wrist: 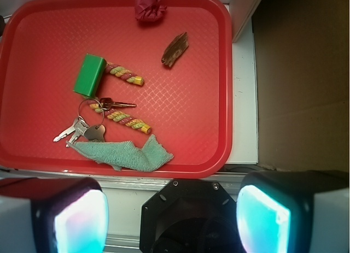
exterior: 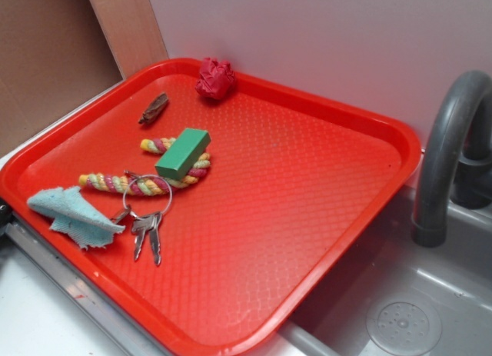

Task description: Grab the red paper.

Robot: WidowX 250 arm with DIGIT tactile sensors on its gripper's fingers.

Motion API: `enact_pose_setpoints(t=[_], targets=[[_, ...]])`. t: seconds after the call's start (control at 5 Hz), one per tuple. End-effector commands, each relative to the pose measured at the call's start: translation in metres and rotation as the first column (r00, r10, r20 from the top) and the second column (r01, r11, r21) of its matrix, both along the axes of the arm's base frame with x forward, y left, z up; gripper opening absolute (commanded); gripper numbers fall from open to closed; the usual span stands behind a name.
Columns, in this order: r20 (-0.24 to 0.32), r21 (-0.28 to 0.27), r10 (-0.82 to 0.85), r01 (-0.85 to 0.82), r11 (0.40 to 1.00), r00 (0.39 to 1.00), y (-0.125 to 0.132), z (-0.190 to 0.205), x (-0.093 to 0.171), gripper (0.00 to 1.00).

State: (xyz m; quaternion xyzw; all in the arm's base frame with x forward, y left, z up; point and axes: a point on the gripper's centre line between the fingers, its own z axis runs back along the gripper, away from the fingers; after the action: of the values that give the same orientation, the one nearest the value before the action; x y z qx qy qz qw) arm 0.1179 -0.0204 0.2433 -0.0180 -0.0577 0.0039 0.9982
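The red paper (exterior: 215, 79) is a small dark-red crumpled ball resting at the far rim of the big red tray (exterior: 323, 217). From the wrist camera the red paper (wrist: 150, 6) lies at the top edge of the tray (wrist: 191, 116), far from my gripper (wrist: 172, 215). The gripper is open, its two glowing pads (wrist: 82, 220) spread wide at the bottom of the wrist view, nothing between them. It hangs above the tray's near side, beyond the rim. The arm does not show in the exterior view.
On the tray lie a green block (exterior: 183, 153), a striped rope (exterior: 131, 184), a key ring (exterior: 146, 217), a teal cloth (exterior: 73, 214) and a brown piece (exterior: 154, 108). A grey faucet (exterior: 446, 156) and sink (exterior: 400, 317) stand to the right.
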Motion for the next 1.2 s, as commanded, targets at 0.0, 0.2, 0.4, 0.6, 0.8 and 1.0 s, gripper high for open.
enact_pose_setpoints(t=[0.0,0.2,0.4,0.6,0.8,1.0], targets=[[0.0,0.0,0.0,0.0,1.0,1.0,0.0,0.0,0.0,1.0],[0.086,0.019,0.045,-0.047,0.999,0.995,-0.004,-0.009,0.026,1.0],[0.121,0.015,0.076,-0.079,0.997,0.99,-0.007,-0.03,0.063,1.0],[0.159,0.011,0.096,-0.099,0.995,0.983,-0.01,-0.047,0.095,1.0],[0.206,-0.014,0.128,-0.128,0.992,0.97,-0.019,-0.069,0.132,1.0],[0.238,0.007,0.122,-0.127,0.992,0.964,-0.035,-0.094,0.17,1.0]])
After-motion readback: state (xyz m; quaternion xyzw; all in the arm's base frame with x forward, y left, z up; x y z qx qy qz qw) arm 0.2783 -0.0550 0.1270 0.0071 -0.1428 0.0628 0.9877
